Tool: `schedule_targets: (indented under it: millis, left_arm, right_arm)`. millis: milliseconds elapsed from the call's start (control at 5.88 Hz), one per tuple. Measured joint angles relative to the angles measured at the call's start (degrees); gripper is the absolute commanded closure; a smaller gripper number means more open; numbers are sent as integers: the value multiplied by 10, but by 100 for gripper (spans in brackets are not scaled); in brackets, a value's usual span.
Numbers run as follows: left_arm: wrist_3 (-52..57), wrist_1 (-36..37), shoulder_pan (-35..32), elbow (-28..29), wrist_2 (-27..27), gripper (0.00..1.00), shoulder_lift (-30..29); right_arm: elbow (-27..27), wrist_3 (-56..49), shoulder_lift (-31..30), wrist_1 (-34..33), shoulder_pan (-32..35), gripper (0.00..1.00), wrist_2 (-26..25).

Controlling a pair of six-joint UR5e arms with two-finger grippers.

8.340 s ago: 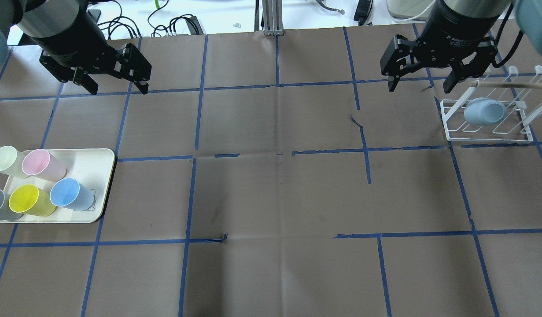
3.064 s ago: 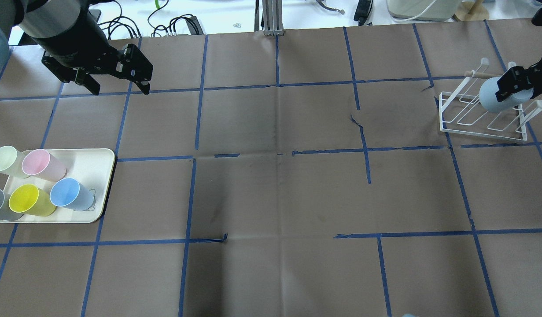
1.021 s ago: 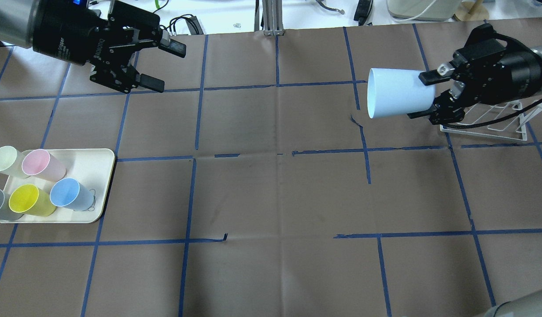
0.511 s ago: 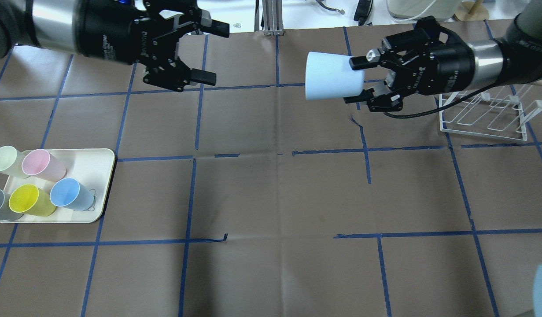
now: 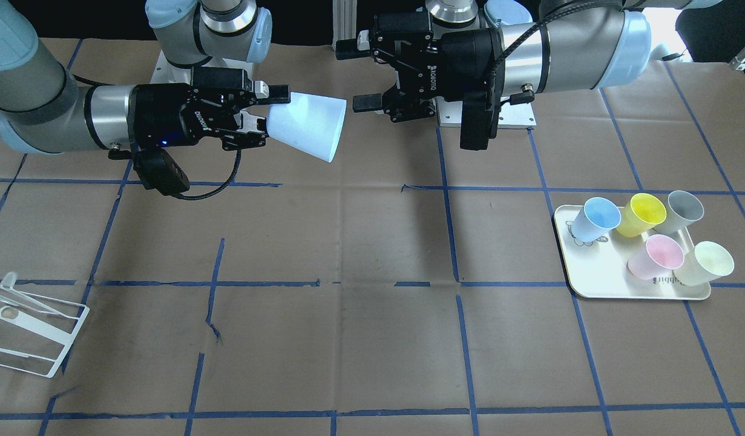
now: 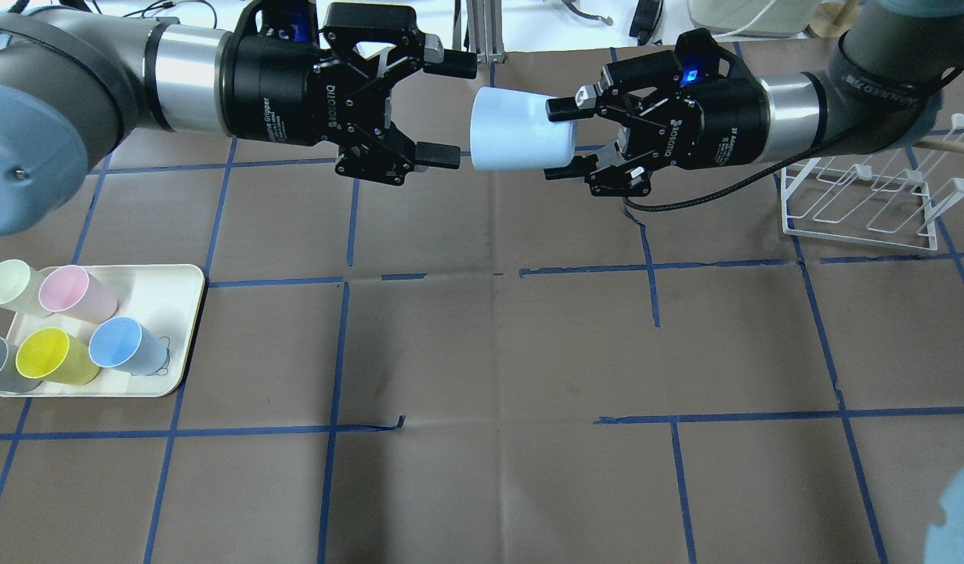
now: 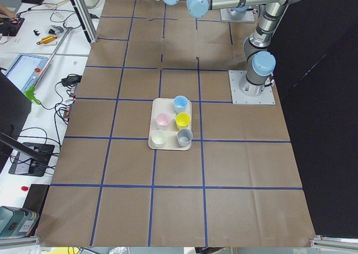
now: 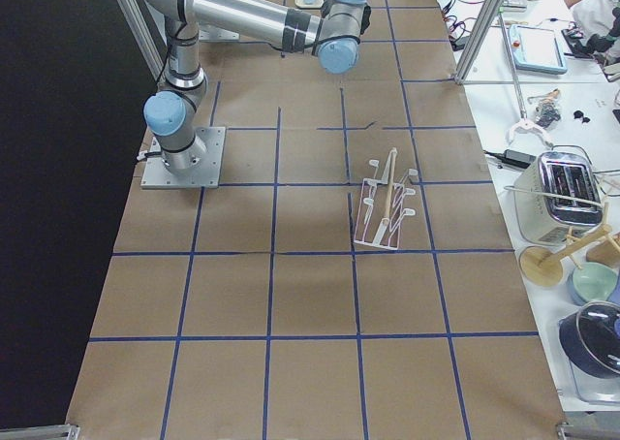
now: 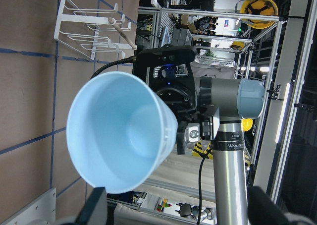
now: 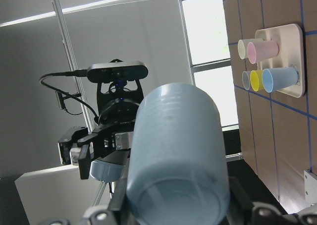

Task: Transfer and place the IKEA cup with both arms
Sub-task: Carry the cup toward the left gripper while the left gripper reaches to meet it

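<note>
My right gripper (image 6: 564,139) is shut on the narrow base end of the pale blue IKEA cup (image 6: 517,139) and holds it sideways, high above the table's far middle. Its mouth points at my left gripper (image 6: 450,110). That gripper is open, its fingertips just short of the cup's rim and not touching it. The front view shows the same cup (image 5: 308,127), right gripper (image 5: 269,118) and left gripper (image 5: 353,74). The left wrist view looks into the cup's mouth (image 9: 119,140). The right wrist view shows its base (image 10: 176,160).
A cream tray (image 6: 168,298) at the left holds a second blue cup (image 6: 125,345), a yellow cup (image 6: 47,354), a pink cup (image 6: 70,291) and other cups. A white wire rack (image 6: 857,211) stands at the far right. Brown paper with blue tape lines covers the table.
My right gripper has lifted the cup off the rack and carried it left to the middle. My left gripper has moved right, still open, up to the cup's mouth.
</note>
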Motion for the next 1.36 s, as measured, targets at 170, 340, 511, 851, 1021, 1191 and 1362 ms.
schedule_targets:
  millis: [170, 340, 511, 851, 1021, 1191, 1362]
  left_arm:
    - [4, 13, 15, 1, -1, 2, -14]
    - [1, 34, 23, 4, -2, 2, -26]
    - [-4, 46, 21, 6, -12, 2, -32]
    - [-7, 49, 0, 4, -32, 11, -33]
    - [-7, 50, -15, 3, -34, 31, -33]
    - [-7, 51, -23, 3, -33, 70, -31]
    - [-7, 51, -24, 5, -31, 91, -29]
  right_arm:
    - [0, 1, -4, 0, 1, 53, 5]
    - [1, 1, -5, 1, 1, 53, 7]
    - [1, 1, -5, 1, 1, 52, 6]
    - [1, 2, -5, 1, 1, 52, 6]
    - [1, 2, -6, 1, 1, 52, 6]
    - [1, 2, -6, 1, 1, 52, 6]
    - [1, 2, -6, 1, 1, 52, 6]
